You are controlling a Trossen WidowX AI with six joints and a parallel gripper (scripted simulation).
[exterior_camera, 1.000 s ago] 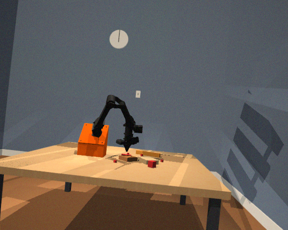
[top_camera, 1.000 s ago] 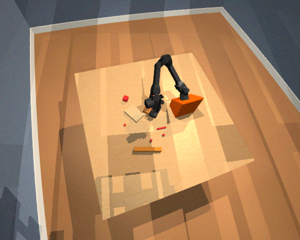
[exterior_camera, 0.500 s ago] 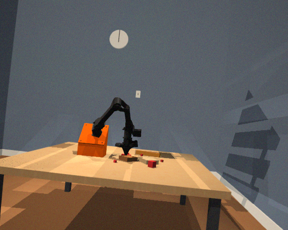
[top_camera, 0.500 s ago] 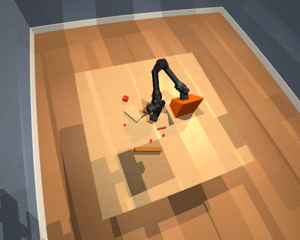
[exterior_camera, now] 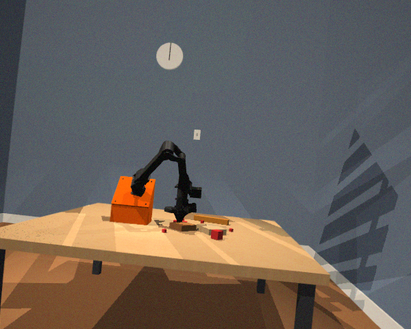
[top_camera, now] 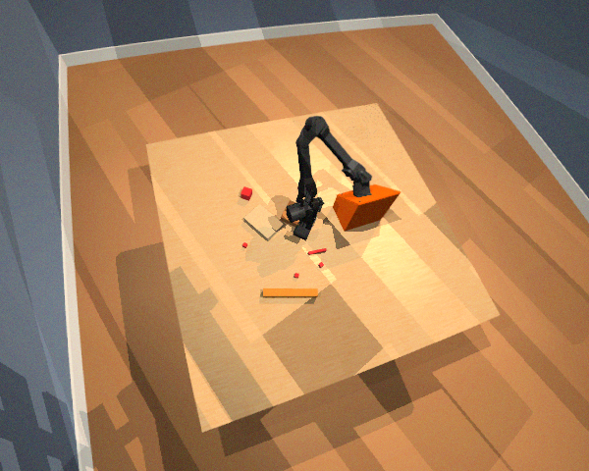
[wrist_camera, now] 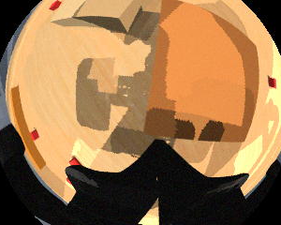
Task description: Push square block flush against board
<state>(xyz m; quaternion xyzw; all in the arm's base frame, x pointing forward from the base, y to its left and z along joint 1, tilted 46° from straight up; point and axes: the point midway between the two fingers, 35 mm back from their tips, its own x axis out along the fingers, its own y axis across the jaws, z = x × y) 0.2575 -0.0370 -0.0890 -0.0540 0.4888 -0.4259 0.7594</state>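
- Right now I have the gripper pointing down just beside the square block, with its fingers shut tight together and nothing between them.
- From the exterior view, the closed tip is down behind the brown block; I cannot tell whether it touches.
- From the top view, the block is almost wholly hidden under the wrist, and only a small orange-brown sliver shows at the arm's left side.
- My wrist camera shows the block as a large brown square filling the right half of the picture, just ahead of the dark fingers.
- Beside it lies the pale board, flat on the table; the two look just beside each other, but I cannot tell whether a whole side meets.
- Elsewhere on the table I see a red cube, a thin orange bar and the arm's orange base, all well apart from the block.
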